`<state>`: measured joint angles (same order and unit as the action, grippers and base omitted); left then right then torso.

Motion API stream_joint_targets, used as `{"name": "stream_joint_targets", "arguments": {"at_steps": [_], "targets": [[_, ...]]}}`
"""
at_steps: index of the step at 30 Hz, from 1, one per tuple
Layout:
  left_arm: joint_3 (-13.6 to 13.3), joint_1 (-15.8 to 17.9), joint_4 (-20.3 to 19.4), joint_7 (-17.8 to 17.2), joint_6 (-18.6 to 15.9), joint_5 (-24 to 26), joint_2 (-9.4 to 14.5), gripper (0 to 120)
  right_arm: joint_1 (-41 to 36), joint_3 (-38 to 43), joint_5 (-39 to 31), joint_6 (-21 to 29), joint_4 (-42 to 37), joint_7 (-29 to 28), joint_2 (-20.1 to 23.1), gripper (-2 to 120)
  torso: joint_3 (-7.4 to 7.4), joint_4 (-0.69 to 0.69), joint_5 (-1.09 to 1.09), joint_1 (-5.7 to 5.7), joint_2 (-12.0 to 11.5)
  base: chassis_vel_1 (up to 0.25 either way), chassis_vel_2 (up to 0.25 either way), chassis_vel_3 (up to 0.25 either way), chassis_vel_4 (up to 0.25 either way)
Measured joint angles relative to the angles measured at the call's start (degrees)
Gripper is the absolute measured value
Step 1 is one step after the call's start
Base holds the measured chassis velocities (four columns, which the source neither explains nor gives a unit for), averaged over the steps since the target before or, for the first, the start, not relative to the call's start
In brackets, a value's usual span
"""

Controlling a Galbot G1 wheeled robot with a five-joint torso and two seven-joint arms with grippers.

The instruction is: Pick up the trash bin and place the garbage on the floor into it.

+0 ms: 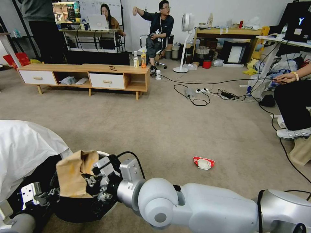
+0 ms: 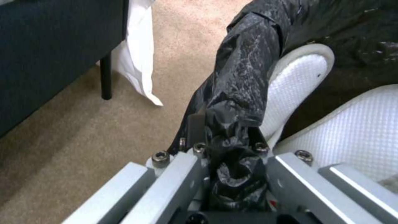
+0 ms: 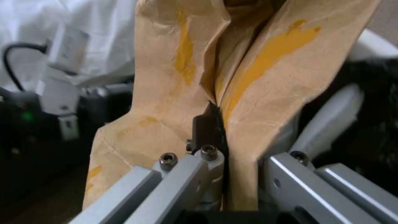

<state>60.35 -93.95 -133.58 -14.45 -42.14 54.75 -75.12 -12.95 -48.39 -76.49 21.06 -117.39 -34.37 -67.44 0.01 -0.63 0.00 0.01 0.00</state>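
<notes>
Trash bin, black-lined, held low at the robot's left front above the floor, beside a white-draped object. Left pincer clamped on the bin's bag and white rim. Right pincer clamped on a tan crumpled paper bag, poised over the bin mouth. Red-and-white packet lies on the carpet, well apart from the bin

Both arms low; left gripper and right gripper clamped closed.
</notes>
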Motion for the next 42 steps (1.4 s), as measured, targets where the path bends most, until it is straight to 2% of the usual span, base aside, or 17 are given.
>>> {"name": "stream_joint_targets", "arguments": {"at_steps": [18,28,40,41,42], "targets": [[-0.5,0.4,0.1,0.2,0.0,0.0,-0.5,1,-2.7,-2.0,4.0,0.3,7.1,0.3,-1.6,0,0.0,0.0,0.0,0.0,0.0,0.0,0.0,0.0,0.0],[-0.7,0.7,0.7,0.3,0.0,-0.1,-0.6,1,-3.0,-3.1,4.9,-0.1,9.2,0.3,-3.1,0,0.0,0.01,0.0,0.0,0.0,0.0,0.0,0.0,0.0],[-1.1,1.0,1.3,0.8,0.0,-0.3,-0.7,1,-4.2,-3.1,6.1,-0.5,10.3,0.5,-3.0,0,0.0,0.01,0.0,0.0,0.0,0.0,0.0,0.0,0.0],[-1.1,1.0,1.3,0.9,0.0,-0.3,-0.7,1,-4.2,-3.0,6.1,-0.5,10.3,0.5,-2.9,1,0.0,0.01,0.0,0.0,0.0,0.0,0.0,0.0,0.0],[-1.2,1.0,1.4,1.1,0.0,-0.4,-0.7,1,-4.3,-2.8,6.1,-0.5,10.0,0.5,-2.7,7,0.0,0.01,0.0,0.0,0.0,0.0,0.0,0.0,0.0]]}}
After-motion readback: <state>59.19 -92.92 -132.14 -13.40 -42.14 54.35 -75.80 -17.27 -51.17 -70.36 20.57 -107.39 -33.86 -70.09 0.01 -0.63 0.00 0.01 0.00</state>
